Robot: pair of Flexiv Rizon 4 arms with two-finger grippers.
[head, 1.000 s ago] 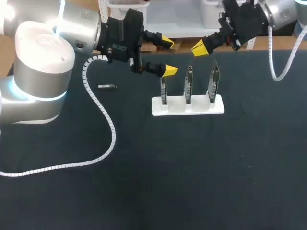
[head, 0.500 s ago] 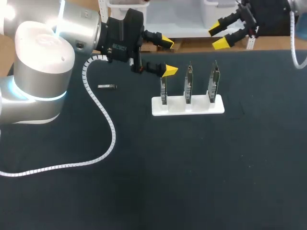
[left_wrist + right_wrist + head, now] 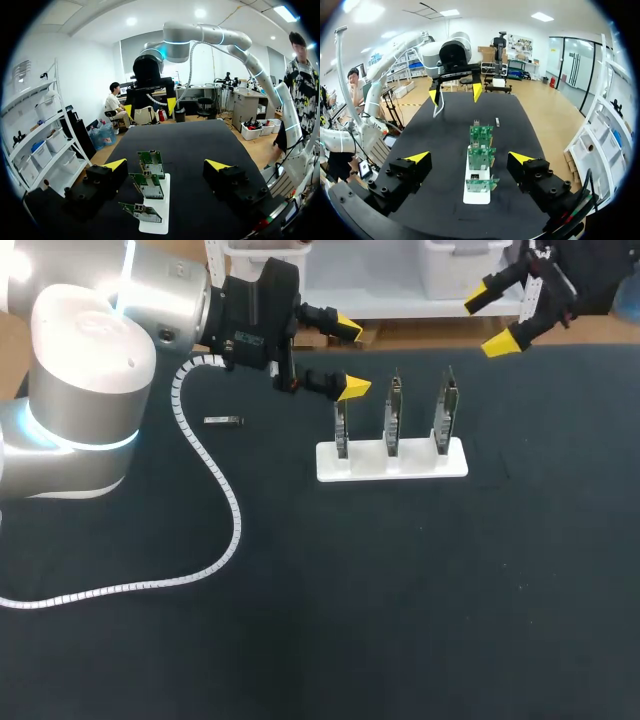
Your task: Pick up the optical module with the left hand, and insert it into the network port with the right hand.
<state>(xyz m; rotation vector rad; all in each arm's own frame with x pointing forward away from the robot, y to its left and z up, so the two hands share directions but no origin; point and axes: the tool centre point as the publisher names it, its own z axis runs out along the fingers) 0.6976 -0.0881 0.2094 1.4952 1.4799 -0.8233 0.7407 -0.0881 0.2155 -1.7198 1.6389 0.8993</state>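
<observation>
Three green circuit boards (image 3: 392, 410) stand upright, side by side, in a white rack (image 3: 392, 462) near the far edge of the dark tabletop (image 3: 420, 600), about midway along it. The optical module (image 3: 223, 421), a small metal sliver, lies flat on the tabletop toward the far left corner, well apart from the rack and touched by nothing. A white spiral-wrapped cable (image 3: 215, 510) loops across the left side of the tabletop, passing just beside the module.

The left arm comes in high over the far left corner and stretches level toward the rack. The left claw (image 3: 350, 357) hangs above the tabletop just beside the leftmost board, between the module and the rack, with its yellow-tipped fingers spread wide and nothing between them. In its own wrist view the rack (image 3: 157, 220) and boards (image 3: 151, 162) lie ahead of and under the left claw (image 3: 166, 164).

The right claw (image 3: 490, 320) is raised above the far edge, past the rack's right end and apart from the boards, its fingers likewise spread and empty. From the right wrist the boards (image 3: 481, 145) line up ahead of the right claw (image 3: 469, 158), with the module (image 3: 497, 121) beside them.

Most of the right arm is cut off in the head view. Fine detail on the boards and the module is too small to make out.
</observation>
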